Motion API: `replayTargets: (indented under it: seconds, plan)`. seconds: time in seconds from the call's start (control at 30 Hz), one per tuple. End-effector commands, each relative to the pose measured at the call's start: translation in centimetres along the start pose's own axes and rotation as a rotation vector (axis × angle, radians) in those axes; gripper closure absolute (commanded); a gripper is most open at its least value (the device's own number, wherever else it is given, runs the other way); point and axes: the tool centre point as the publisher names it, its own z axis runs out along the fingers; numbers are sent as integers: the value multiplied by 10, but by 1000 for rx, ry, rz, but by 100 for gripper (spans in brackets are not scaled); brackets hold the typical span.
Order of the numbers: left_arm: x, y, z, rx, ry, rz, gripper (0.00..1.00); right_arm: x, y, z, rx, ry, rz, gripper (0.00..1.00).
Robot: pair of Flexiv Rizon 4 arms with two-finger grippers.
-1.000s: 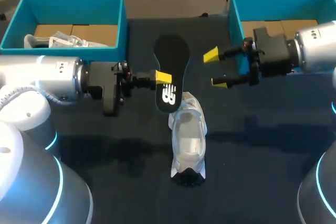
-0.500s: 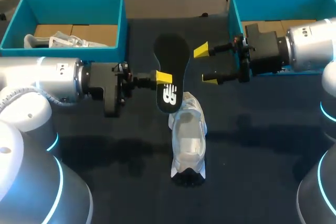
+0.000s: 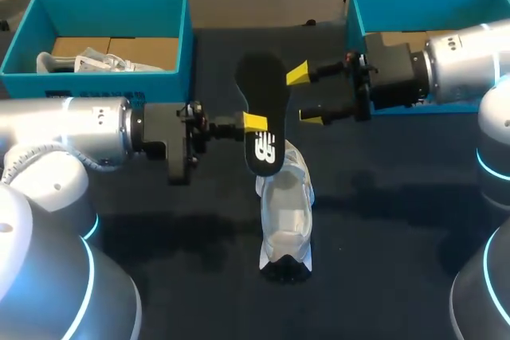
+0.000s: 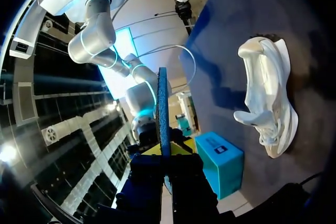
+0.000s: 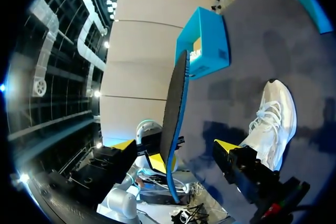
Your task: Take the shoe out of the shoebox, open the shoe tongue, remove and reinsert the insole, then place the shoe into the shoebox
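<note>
Left gripper (image 3: 253,123) is clamped on the black insole (image 3: 263,109), pinching one long edge near the printed end; the insole is held off the table (image 3: 398,220), seen edge-on in the left wrist view (image 4: 162,108) with the yellow tips on both faces; its lower end sits at the far end of the white shoe (image 3: 285,212), and contact there cannot be told. The shoe stands on its sole on the dark table, outside both boxes, between the left blue shoebox (image 3: 171,13) and the right blue shoebox (image 3: 355,13). Right gripper (image 3: 304,95) has its fingers spread wide on either side of the insole's other long edge; the right wrist view shows the insole (image 5: 173,114) between the two tips with a gap on each side. A second white shoe (image 3: 84,61) lies in the left shoebox.
</note>
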Motion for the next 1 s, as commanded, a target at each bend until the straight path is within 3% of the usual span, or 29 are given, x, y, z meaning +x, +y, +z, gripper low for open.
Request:
replayTargets:
  seconds: [0.03,0.27,0.3,0.37,1.0]
  plan:
    - [0,-3,1,-7,1,3,100,-1,5,8,3,-1,10,9]
    - [0,-3,1,-7,1,3,100,3,5,13,7,-1,27,26]
    - [0,-3,1,-7,1,3,100,3,5,14,8,-3,29,34]
    - [0,-3,1,-7,1,3,100,4,5,18,16,-3,41,39]
    - [0,-3,1,-7,1,3,100,5,4,35,40,-17,79,53]
